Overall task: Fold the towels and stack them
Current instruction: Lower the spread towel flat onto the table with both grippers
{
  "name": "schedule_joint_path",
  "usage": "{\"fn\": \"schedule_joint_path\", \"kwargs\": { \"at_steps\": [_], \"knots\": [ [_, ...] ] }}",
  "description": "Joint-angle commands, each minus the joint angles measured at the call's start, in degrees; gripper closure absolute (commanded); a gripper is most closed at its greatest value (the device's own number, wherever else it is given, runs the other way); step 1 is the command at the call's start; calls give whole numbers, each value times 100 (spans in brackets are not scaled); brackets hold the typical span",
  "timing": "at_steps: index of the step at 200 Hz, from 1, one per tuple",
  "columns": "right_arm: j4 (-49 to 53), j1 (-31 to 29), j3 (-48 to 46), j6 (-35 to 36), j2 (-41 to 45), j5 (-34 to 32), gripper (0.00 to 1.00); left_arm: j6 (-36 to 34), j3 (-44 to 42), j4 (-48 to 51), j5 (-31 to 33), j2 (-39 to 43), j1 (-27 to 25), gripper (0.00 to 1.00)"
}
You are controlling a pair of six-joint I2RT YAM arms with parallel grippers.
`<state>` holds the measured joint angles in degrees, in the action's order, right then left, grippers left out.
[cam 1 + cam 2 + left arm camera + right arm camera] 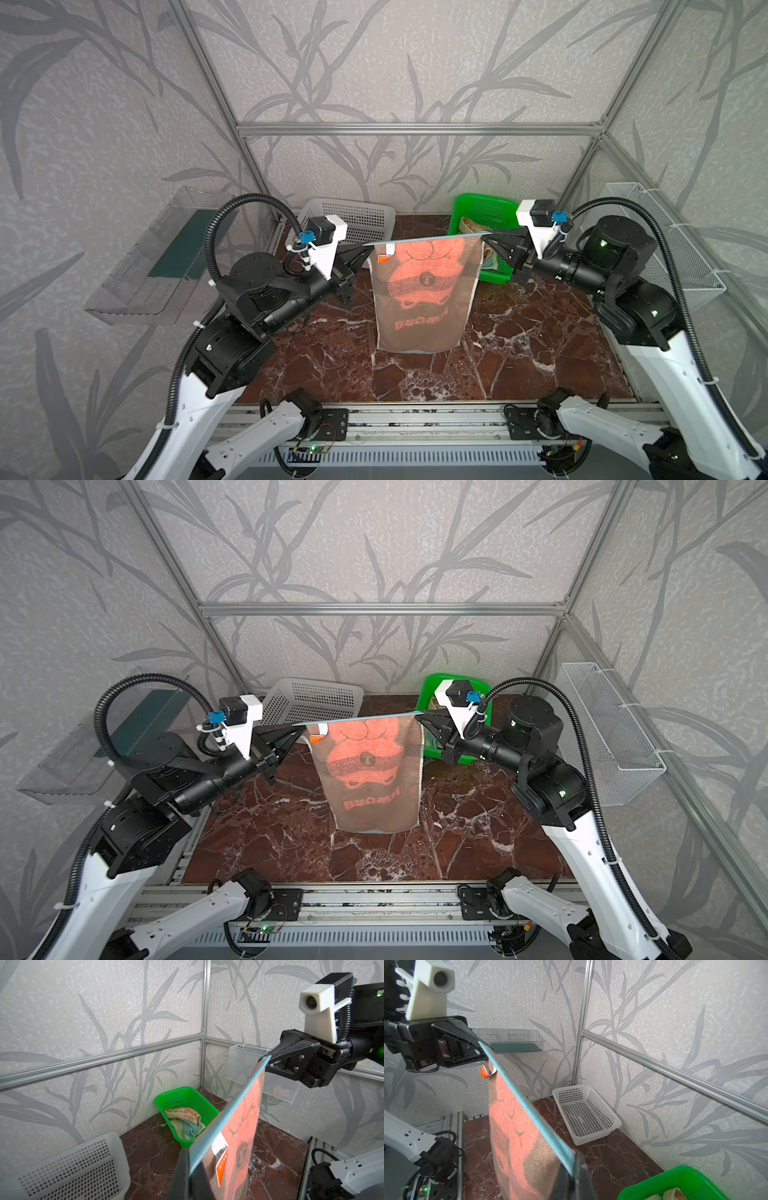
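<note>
Brown towel [419,299]: hangs spread in the air over the table [540,332], bear print facing both top views. Its blue top hem is pulled taut and about level. Lower hem is close to the table; contact cannot be told.

Left fingers [358,254]: clamped tight on the towel's top left corner, just beside the orange tag [384,259].

Right fingers [503,243]: clamped tight on its top right corner. The two sets point at each other along the hem.

Behind the towel's right corner: green basket [486,199], holding the orange towel [182,1112] and blue-and-cream towel [177,1126], both crumpled.

Behind the towel's left corner: white basket [353,216].
</note>
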<state>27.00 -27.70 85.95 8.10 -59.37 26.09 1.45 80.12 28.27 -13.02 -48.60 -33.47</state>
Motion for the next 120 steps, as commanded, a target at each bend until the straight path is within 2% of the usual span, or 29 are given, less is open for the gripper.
{"fn": "schedule_joint_path", "kwargs": {
  "at_steps": [1,41,79,120],
  "knots": [
    [-93,259,0,-149,-227,-1410,100,-91,-17,-96,1667,-41,186,100],
    [-318,312,75,-42,-1133,-1966,100,-433,-213,-591,2597,-1200,346,100],
    [-746,663,91,-221,-1953,-1818,100,-169,-79,-1278,2037,-2500,1083,100],
    [-1162,941,265,-318,-2865,-1401,100,-400,116,-2004,2171,-3625,1272,100]
  ]
}}
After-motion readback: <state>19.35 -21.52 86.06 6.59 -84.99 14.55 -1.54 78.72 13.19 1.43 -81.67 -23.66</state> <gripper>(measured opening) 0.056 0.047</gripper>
